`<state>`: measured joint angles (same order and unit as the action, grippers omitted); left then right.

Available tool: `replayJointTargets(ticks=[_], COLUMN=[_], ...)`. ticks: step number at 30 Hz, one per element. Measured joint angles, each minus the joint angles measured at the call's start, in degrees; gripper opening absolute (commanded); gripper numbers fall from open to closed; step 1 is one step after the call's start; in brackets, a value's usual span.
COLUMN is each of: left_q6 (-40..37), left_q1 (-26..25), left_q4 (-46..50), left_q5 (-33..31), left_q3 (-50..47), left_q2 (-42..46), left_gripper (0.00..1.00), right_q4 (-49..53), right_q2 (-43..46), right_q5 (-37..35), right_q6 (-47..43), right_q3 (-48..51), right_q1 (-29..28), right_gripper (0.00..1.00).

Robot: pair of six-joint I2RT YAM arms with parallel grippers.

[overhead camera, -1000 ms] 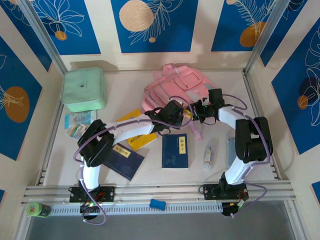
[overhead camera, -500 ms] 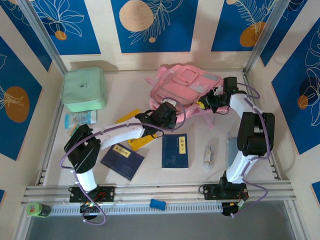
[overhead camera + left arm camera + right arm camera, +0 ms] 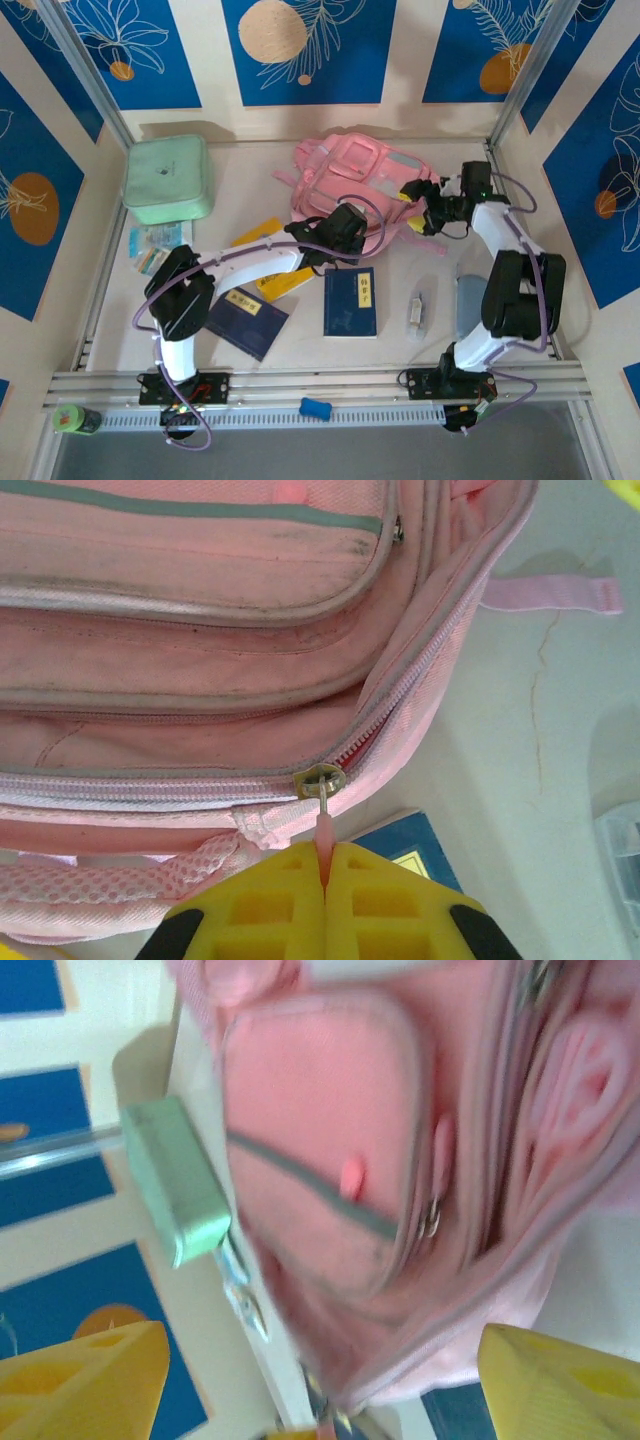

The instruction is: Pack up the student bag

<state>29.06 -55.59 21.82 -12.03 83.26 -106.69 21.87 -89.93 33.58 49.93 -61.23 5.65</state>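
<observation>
Fingers (image 3: pixel 270 905) of the left gripper (image 3: pixel 325 852) are pressed flat together on the thin pink zip pull (image 3: pixel 324 830) of the student bag (image 3: pixel 350 170), the slider (image 3: pixel 320 780) just beyond them at the bag's near edge. A sliver of red lining shows to the right of the slider, so the zip looks barely started.

What is new is on the other side: a second ago the right gripper (image 3: pixel 422 203) was nipped shut on the bag's near-right part. Now its jaws stand wide apart with nothing between them, just off the bag's right edge. The bag has shifted with that pull and lies flatter against the far wall, right of centre. Judging by this, the bag has been repositioned for unzipping, and packing proper has not begun.

Around it, on the pale table (image 3: pixel 240 190), wait a blue notebook (image 3: pixel 350 302), a darker one (image 3: pixel 245 318), a yellow book (image 3: pixel 258 232) and a clear case (image 3: pixel 419 310). A mint green case (image 3: pixel 167 178) sits far left. Walls (image 3: pixel 305 50) carry blue panels with white leaves and orange discs, and a metal rail (image 3: pixel 320 385) runs along the near edge.
</observation>
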Motion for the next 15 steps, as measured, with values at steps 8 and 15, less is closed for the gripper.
replayJointTargets(ticks=[8, 15], left_q6=[0.63, 1.11], left_q1=[0.00, 0.09], left_q4=[0.28, 0.59], left_q5=[-0.24, -2.49], left_q3=[0.83, 0.83], left_q2=[-0.28, -0.31], left_gripper=[0.00, 0.00], right_q4=[-9.99, -8.83], right_q2=[0.52, -4.87], right_q5=[-1.25, -7.85], right_q6=[13.07, 12.50], right_q3=[8.15, 3.28], right_q1=[-10.82, -16.06], right_gripper=[0.66, 0.13])
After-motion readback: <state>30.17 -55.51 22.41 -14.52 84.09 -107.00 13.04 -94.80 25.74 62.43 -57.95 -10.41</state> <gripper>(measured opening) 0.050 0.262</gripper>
